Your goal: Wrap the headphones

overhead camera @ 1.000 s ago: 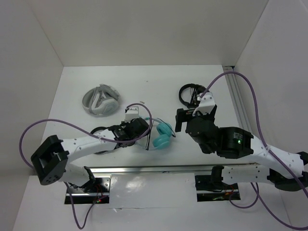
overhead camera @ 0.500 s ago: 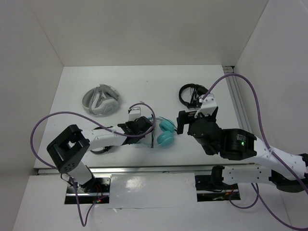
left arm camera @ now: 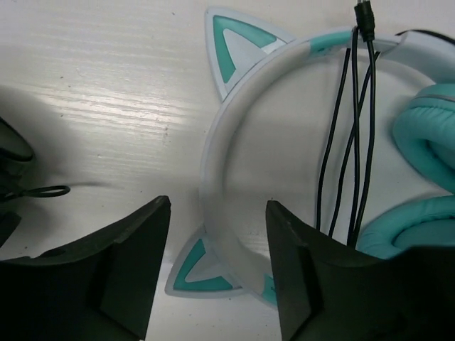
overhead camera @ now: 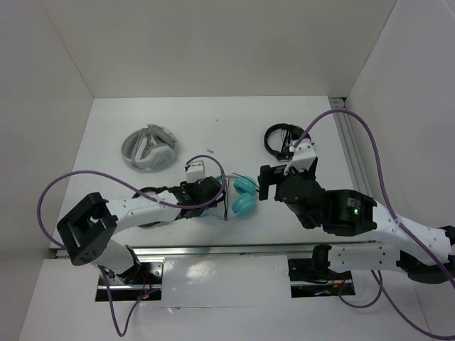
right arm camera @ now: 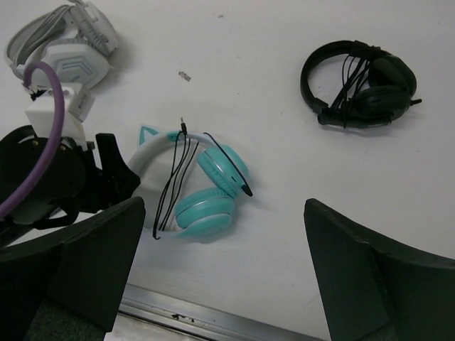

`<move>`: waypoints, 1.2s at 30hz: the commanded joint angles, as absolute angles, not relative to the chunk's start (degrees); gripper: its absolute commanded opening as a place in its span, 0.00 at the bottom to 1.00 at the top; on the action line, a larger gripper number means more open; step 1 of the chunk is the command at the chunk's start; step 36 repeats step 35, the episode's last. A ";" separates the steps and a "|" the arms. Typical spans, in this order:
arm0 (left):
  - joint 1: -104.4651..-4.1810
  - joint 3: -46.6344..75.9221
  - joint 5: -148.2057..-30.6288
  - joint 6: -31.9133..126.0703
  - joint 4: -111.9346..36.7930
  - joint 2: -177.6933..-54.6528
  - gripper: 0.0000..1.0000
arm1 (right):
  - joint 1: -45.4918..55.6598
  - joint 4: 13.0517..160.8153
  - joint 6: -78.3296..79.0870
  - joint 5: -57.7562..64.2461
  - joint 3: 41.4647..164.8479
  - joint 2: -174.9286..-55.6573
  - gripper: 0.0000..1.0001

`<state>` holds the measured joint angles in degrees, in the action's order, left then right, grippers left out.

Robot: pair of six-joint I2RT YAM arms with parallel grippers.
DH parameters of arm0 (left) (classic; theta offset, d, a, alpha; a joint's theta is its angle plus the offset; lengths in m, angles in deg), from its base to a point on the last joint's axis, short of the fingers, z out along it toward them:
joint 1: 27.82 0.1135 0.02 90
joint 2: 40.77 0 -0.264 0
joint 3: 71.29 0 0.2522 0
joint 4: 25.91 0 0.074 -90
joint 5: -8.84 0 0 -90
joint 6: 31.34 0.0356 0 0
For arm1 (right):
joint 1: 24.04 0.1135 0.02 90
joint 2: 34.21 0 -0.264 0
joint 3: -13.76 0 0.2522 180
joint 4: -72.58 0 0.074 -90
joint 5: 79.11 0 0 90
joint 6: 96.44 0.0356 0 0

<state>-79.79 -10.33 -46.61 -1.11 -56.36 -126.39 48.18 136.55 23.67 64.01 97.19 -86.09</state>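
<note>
Two dark fingers (left arm camera: pixel 128 277) of the left gripper (left arm camera: pixel 217 273) stand apart, low over the table (overhead camera: pixel 213 121), with the white headband (left arm camera: pixel 213 156) of the teal headphones (overhead camera: pixel 242 195) passing through the gap between them. Bare table shows between the left-hand finger and the band, so nothing is pinched. One teal-and-white cat ear (left arm camera: pixel 195 273) lies in the gap beside the band, and the other (left arm camera: pixel 238 46) points away further along the arch. Just right of the fingers, several strands of thin black cable (left arm camera: pixel 353 142) hang across the headband, the plug end lying over the band's outer edge. Beyond the strands lie the two round teal earcups (left arm camera: pixel 426 135), side by side.

From above, the headphones lie flat near the near edge of the table, about midway between the two arms, headband to the left and earcups to the right. The right gripper (overhead camera: pixel 264 181) hangs above the table just right of the earcups, its fingers spread wide and holding nothing.

Grey-white folded headphones (overhead camera: pixel 149 148) sit well apart to the far left. Smaller black headphones (overhead camera: pixel 281 138), their own cable wound over them, sit to the far right.
</note>
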 commanded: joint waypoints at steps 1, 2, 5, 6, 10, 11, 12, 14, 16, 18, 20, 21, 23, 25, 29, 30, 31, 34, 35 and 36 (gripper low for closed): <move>-79.77 -8.93 -43.28 -2.07 -59.61 -122.16 0.69 | 48.12 134.85 23.18 63.01 98.62 -87.12 1.00; -80.46 -8.92 -42.58 -2.07 -60.32 -119.80 0.74 | 48.12 136.33 23.88 63.01 99.76 -87.73 1.00; -81.96 -6.29 -41.78 1.78 -63.93 -113.29 1.00 | 48.12 139.51 24.94 63.53 103.55 -88.26 1.00; -82.75 -4.28 -41.08 2.92 -65.24 -111.54 1.00 | 48.12 140.90 24.94 63.53 105.03 -88.87 1.00; -82.76 4.51 -37.14 3.90 -79.54 -102.76 1.00 | 48.12 146.97 25.47 58.88 115.29 -88.36 1.00; -82.76 6.44 -36.08 4.51 -85.41 -100.90 1.00 | 48.12 148.29 24.60 57.92 116.46 -87.66 1.00; -82.76 8.37 -35.11 5.56 -88.25 -99.06 1.00 | 48.12 148.82 24.59 56.08 117.42 -86.95 1.00; -82.76 13.65 -33.27 8.71 -92.30 -93.35 1.00 | 47.59 150.39 23.89 55.36 119.36 -84.50 1.00; -82.76 18.40 -32.47 10.31 -97.58 -87.83 1.00 | 47.59 152.77 23.27 54.48 121.11 -82.48 1.00; -82.76 21.21 -32.46 13.20 -100.13 -84.66 1.00 | 46.98 154.18 23.27 54.48 121.73 -81.24 1.00; -82.76 24.73 -32.46 14.79 -103.56 -82.09 1.00 | 46.97 155.41 23.27 54.48 121.74 -80.10 1.00; -82.76 25.78 -31.94 14.80 -104.88 -80.34 1.00 | 46.97 156.29 23.27 54.48 121.74 -79.31 1.00; -82.76 28.42 -31.24 15.59 -108.47 -79.18 1.00 | 46.97 157.44 23.27 55.88 121.13 -78.60 1.00; -82.76 29.05 -30.54 16.20 -110.24 -78.48 1.00 | 46.97 158.58 23.27 56.50 120.60 -78.60 1.00; -82.76 30.37 -29.83 15.59 -113.23 -77.94 1.00 | 46.97 158.58 23.80 57.29 119.37 -77.46 1.00; -82.76 30.37 -29.83 14.90 -113.24 -77.94 1.00 | 46.97 158.58 23.80 57.29 118.15 -77.45 1.00; -82.76 30.37 -30.35 14.89 -113.24 -77.94 1.00 | 46.97 158.58 23.80 57.29 117.62 -76.76 1.00; -82.76 28.97 -29.83 14.19 -113.24 -77.94 1.00 | 46.97 158.06 23.80 57.29 116.21 -76.75 1.00; -82.76 28.35 -29.83 14.19 -113.24 -77.94 1.00 | 46.97 158.06 23.80 57.29 116.20 -76.75 1.00; -82.76 28.35 -29.83 14.19 -113.24 -77.94 1.00 | 46.97 158.06 23.80 57.29 116.20 -76.75 1.00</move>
